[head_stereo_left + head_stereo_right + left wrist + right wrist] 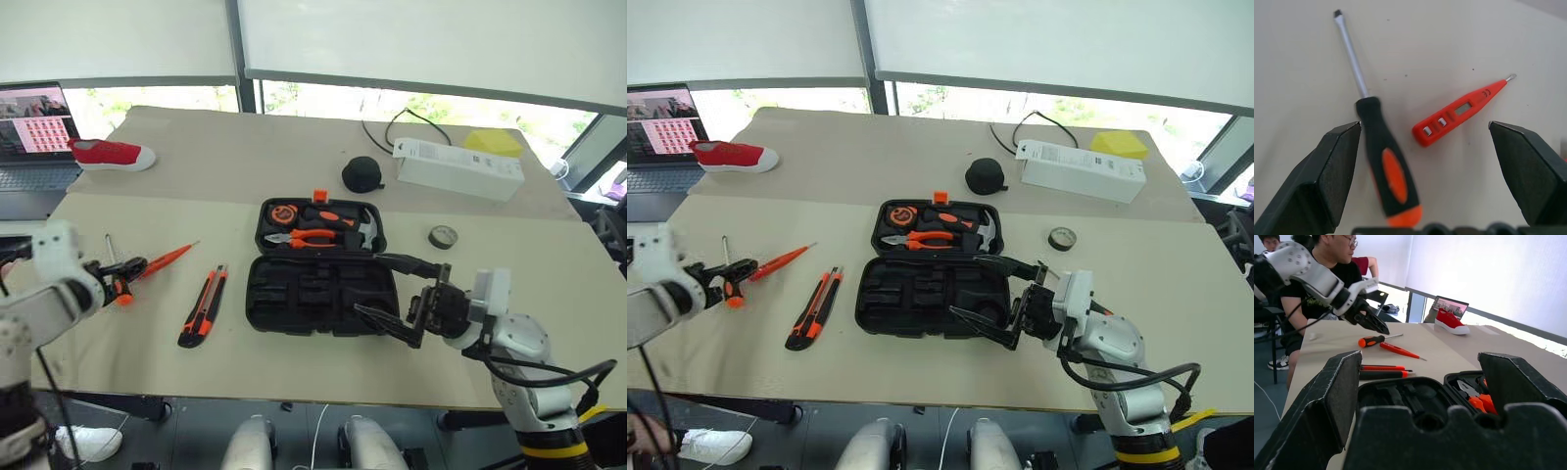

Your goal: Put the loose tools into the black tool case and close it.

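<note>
The black tool case (318, 294) lies open at the table's centre, with pliers and a hammer in its far half (318, 227). A black-and-orange screwdriver (1383, 161) and a thin orange tester screwdriver (1459, 110) lie to its left. My left gripper (1422, 147) hangs open just above them, with nothing between its fingers. An orange-black utility knife (204, 305) lies between these and the case. The small dark tape roll (443, 236) sits right of the case. My right gripper (369, 284) is open and empty over the case's right end, pointing left.
At the back of the table are a red shoe (113, 154), a round black pouch (362, 174), a white box (458, 168) and a yellow object (493, 142). A laptop (34, 127) stands far left. A person (1327, 264) sits beyond the table's left side.
</note>
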`<state>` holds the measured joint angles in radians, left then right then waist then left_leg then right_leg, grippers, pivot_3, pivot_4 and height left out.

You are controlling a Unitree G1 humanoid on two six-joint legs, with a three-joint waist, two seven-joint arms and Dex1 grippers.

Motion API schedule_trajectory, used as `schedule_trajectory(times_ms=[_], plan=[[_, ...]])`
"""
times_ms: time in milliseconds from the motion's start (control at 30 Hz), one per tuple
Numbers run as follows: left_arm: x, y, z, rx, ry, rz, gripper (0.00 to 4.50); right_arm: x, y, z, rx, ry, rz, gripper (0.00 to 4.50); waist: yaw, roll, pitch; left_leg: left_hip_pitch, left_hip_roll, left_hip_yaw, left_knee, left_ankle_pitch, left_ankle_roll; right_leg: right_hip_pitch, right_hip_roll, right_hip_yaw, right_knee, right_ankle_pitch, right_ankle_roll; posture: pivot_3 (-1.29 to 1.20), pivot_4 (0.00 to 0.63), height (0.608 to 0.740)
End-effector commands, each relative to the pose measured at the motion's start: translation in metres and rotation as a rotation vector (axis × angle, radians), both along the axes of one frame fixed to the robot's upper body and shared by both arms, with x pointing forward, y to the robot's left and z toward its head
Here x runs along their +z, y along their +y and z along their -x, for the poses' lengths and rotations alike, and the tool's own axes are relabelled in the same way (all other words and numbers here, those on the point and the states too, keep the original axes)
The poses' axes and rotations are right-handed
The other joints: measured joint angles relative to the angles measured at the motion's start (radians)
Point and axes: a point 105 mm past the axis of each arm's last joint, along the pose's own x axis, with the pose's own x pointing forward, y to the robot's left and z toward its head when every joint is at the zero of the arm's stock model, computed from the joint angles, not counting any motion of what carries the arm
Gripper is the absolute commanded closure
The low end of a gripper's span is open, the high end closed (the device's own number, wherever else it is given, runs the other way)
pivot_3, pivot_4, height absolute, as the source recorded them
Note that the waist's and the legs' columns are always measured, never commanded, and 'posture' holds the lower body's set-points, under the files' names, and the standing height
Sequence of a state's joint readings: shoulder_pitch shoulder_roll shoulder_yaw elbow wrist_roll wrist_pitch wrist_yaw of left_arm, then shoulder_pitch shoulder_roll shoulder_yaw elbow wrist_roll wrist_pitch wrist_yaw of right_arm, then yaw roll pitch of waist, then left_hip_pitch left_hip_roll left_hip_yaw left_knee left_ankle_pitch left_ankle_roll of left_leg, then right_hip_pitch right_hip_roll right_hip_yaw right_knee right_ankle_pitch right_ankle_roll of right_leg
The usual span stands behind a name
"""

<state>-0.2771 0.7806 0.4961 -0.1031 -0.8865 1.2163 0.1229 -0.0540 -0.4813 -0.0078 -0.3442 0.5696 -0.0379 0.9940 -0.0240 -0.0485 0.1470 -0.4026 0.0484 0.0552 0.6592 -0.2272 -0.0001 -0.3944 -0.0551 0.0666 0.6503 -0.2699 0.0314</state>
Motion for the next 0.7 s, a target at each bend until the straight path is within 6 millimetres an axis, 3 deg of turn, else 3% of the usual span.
schedule_trajectory(times_ms=[33,433,700], plan=[[-0.006,0.008,0.0,0.042,0.046,-0.053,0.02,0.005,-0.002,0.004,-0.007,-0.042,-0.002,0.1,-0.003,0.0,0.0,-0.001,0.0,0.0,0.0,0.0,0.0,-0.001,0.0,0.0,0.0,0.0,0.0,0.0,0.15,0.74],[-0.002,0.023,0.02,0.104,0.042,-0.073,0.02,-0.001,-0.004,0.009,-0.032,-0.024,0.005,0.1,0.01,0.001,0.0,-0.002,0.001,0.0,0.0,0.0,0.0,-0.002,-0.002,0.0,0.0,0.0,0.0,0.0,0.15,0.74],[-0.021,0.031,0.005,0.128,0.067,-0.047,0.02,-0.001,-0.003,0.007,-0.014,-0.017,0.01,0.1,0.014,0.001,0.0,-0.002,0.0,0.0,0.001,0.0,0.0,-0.002,-0.003,-0.001,0.0,0.0,0.0,0.0,0.15,0.74]])
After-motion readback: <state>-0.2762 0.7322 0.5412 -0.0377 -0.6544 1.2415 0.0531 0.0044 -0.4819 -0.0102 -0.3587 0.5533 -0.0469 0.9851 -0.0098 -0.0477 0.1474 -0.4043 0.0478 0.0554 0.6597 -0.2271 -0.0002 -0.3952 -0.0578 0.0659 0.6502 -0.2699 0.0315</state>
